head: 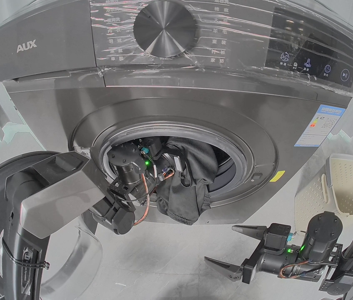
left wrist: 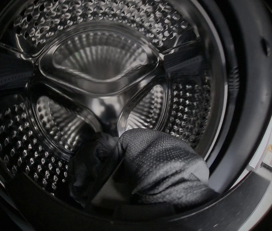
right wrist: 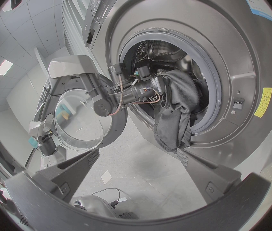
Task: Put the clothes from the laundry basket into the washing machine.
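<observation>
The left gripper (head: 175, 163) is pushed into the round mouth of the washing machine (head: 243, 117), and a dark garment (head: 189, 180) is draped over it. The cloth hides the jaws, so whether they are closed on it cannot be told. In the left wrist view the garment bunches right in front of the jaws, inside the steel drum (left wrist: 97, 58). The rest of it hangs out over the lower lip of the mouth. The right gripper (head: 220, 244) hovers high over the floor before the machine, jaws spread wide and holding nothing, near the cream laundry basket (head: 351, 184).
</observation>
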Available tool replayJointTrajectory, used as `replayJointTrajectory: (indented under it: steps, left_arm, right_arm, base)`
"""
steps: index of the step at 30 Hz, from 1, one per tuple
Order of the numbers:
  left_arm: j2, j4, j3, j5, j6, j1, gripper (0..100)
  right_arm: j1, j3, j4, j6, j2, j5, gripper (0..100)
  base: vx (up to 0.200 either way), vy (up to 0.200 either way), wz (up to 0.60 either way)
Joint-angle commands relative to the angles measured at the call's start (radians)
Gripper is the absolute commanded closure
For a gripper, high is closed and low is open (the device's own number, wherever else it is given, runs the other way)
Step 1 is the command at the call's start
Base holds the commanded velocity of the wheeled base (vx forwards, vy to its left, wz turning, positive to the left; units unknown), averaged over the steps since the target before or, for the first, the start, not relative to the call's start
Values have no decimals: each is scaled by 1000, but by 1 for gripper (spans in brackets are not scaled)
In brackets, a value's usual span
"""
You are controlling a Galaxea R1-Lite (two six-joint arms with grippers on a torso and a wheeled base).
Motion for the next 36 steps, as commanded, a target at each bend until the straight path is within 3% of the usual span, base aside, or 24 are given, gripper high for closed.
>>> replayJointTrajectory:
  steps: [1, 5, 6, 16, 17, 20, 23, 29, 36]
  left_arm:
    - [60, 104, -145, 20, -13, 19, 100]
    - [87, 182, -224, 41, -14, 16, 100]
    - [118, 219, -302, 70, -14, 16, 100]
    - [198, 308, -523, 132, -21, 29, 100]
    - [193, 319, -515, 132, -21, 31, 0]
    - [186, 319, -503, 132, -42, 23, 0]
    - [140, 340, -452, 145, -113, 6, 0]
    - [-20, 445, -204, 125, -117, -7, 0]
    - [-94, 521, -18, 90, -110, -20, 0]
  right_arm:
    - [5, -2, -1, 1, 8, 0, 0]
    - [13, -2, -1, 3, 19, -1, 0]
    - [16, 2, -1, 4, 24, -1, 0]
    - [14, 2, -1, 4, 28, -1, 0]
    - [14, 1, -1, 3, 31, -1, 0]
    - [13, 1, -1, 4, 39, -1, 0]
    - [11, -1, -1, 3, 39, 0, 0]
    - [2, -1, -1, 3, 38, 0, 0]
    - [13, -4, -1, 4, 39, 0, 0]
  base:
    - [0, 0, 0]
    - [0, 0, 0]
    - [0, 0, 0]
    - [0, 0, 0]
    - [0, 0, 0]
    - [0, 0, 0]
    - [0, 0, 0]
    - [0, 0, 0]
    - [0, 0, 0]
